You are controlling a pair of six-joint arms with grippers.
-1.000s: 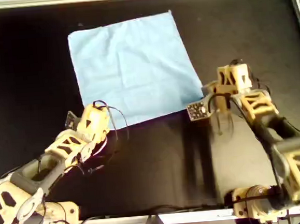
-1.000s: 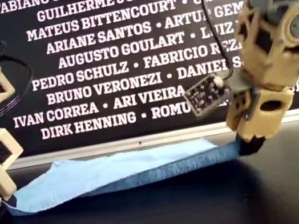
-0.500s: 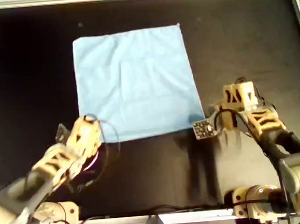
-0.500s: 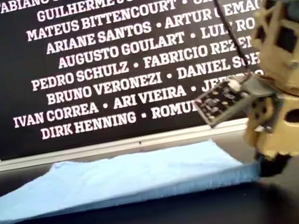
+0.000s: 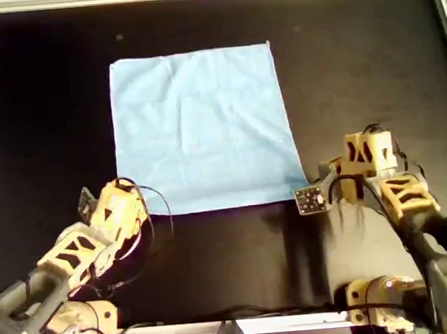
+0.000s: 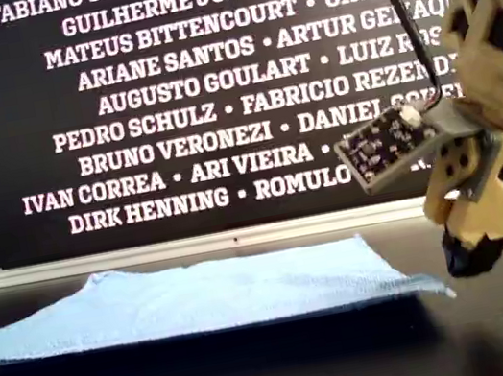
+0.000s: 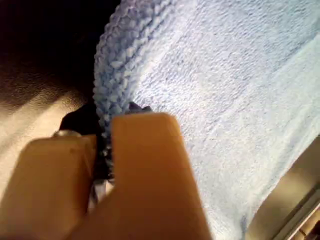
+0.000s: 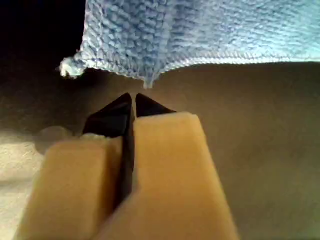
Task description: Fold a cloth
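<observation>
Under my first gripper, the cloth edge is pinched and partly hidden. My second gripper sits closed and empty just off a cloth corner at 12 o'clock.

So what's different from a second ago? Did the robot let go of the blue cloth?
My second pincer let go of its corner of the cloth and drew back. It is shut, just clear of the edge. The cloth's near edge was lifted before. It slid toward the arms, squared up and is still raised off the table. My first pincer still pinches the other near corner. The black table stayed as it was.
</observation>
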